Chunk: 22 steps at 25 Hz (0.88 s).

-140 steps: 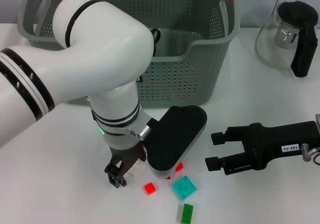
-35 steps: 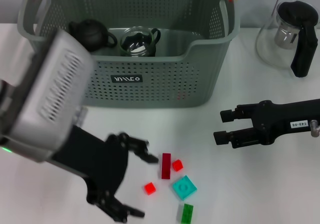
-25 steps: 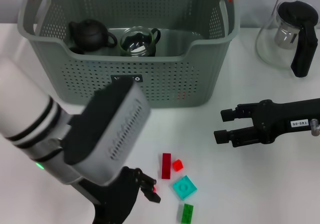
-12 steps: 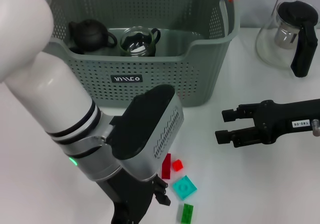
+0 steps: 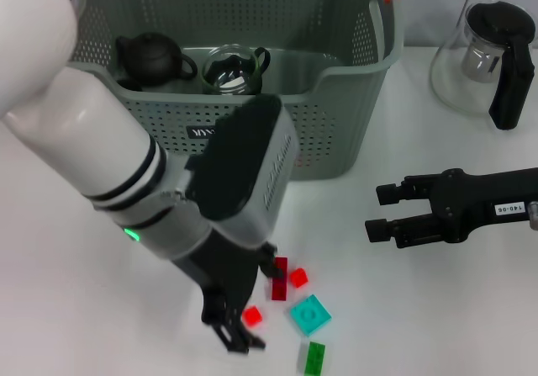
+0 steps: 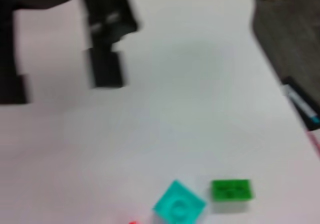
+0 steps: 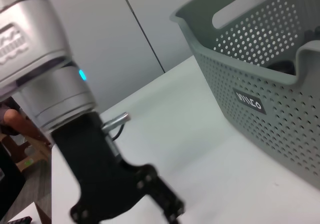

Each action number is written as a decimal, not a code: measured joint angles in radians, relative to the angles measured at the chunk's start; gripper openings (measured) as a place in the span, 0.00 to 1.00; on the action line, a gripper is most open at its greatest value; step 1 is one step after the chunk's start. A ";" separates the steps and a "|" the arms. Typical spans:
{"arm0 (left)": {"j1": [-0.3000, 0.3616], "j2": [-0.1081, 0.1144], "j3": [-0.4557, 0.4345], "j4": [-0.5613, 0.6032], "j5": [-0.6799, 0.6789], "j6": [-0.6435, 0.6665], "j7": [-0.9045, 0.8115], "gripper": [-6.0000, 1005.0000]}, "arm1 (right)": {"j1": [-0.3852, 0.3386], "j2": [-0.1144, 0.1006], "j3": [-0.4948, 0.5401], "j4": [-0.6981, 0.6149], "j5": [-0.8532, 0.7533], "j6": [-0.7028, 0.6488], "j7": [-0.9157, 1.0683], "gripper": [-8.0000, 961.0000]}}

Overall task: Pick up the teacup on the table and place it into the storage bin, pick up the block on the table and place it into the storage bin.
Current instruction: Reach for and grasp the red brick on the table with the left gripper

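Several small blocks lie on the white table near its front edge: a small red block (image 5: 251,315), a dark red brick (image 5: 279,278), another small red one (image 5: 298,278), a teal block (image 5: 310,315) and a green block (image 5: 314,357). My left gripper (image 5: 252,303) is low over them, open, with its fingers on either side of the small red block. The left wrist view shows the teal block (image 6: 178,206) and the green block (image 6: 230,190). A glass teacup (image 5: 234,71) sits inside the storage bin (image 5: 336,132). My right gripper (image 5: 382,212) hovers open to the right.
A black teapot (image 5: 151,59) sits in the bin beside the teacup. A glass pitcher with a black handle (image 5: 487,56) stands at the back right. The bulky left arm (image 5: 109,157) covers the bin's front left. The right wrist view shows the bin (image 7: 270,93) and the left arm (image 7: 100,184).
My left arm has swung across the front of the table, and its gripper has come up from the front edge to straddle the small red block. The right gripper has barely moved.
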 joint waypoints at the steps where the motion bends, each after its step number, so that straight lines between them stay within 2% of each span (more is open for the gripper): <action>1: -0.001 0.001 -0.007 -0.004 0.009 -0.019 0.001 0.90 | 0.000 0.000 0.000 0.000 0.000 0.000 -0.001 0.90; 5: -0.003 -0.001 -0.009 -0.019 0.051 -0.094 0.006 0.90 | 0.000 0.000 0.000 0.001 0.000 0.000 -0.002 0.90; 11: -0.010 -0.003 0.033 -0.034 0.092 -0.173 -0.005 0.90 | 0.000 0.000 0.000 0.001 0.001 0.000 -0.002 0.90; 22: -0.065 -0.005 0.113 -0.109 0.095 -0.238 -0.070 0.90 | -0.001 0.000 0.001 0.002 0.001 0.003 -0.002 0.91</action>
